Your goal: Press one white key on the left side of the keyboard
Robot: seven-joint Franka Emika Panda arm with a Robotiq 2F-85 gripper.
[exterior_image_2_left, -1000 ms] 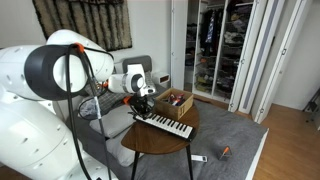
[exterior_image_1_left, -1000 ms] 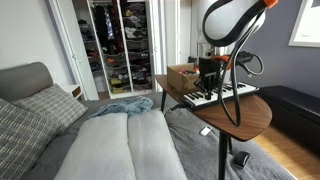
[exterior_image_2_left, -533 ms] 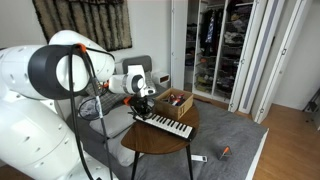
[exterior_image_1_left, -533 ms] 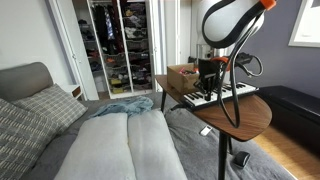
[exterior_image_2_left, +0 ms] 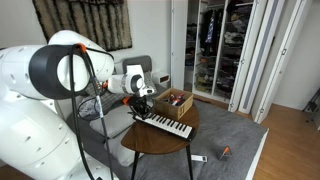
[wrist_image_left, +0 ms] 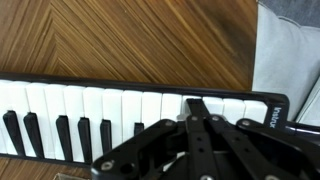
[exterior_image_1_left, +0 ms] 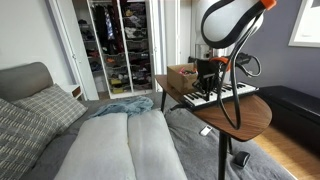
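1. In an exterior view, a grey bed (exterior_image_1_left: pixel 120 140) with a checked pillow (exterior_image_1_left: pixel 45 105) fills the left, and an open closet (exterior_image_1_left: pixel 120 45) stands behind it.
2. The brown cardboard box (exterior_image_1_left: pixel 182 74) sits at the far left edge of the round wooden table (exterior_image_1_left: pixel 248 118). In both exterior views it lies just behind the keyboard's end (exterior_image_2_left: pixel 176 100).
3. The gripper (exterior_image_1_left: pixel 208 85) hangs from the white arm directly over the keyboard (exterior_image_1_left: pixel 232 93), at the end nearest the box.
4. In the wrist view the gripper's (wrist_image_left: pixel 196 106) two black fingers are drawn together with nothing held between them. Their tips are down on the row of white keys, a few keys in from the keyboard's (wrist_image_left: pixel 90 100) end at the right of that picture. Whether a key is pushed down I cannot tell.
5. The keyboard (exterior_image_2_left: pixel 172 126) lies slantwise across the middle of the table (exterior_image_2_left: pixel 150 142), its dark body flat on the wood and its long side running away from the gripper (exterior_image_2_left: pixel 144 107) toward the table's opposite edge.
6. Bare herringbone wood (wrist_image_left: pixel 130 40) shows beyond the keys.
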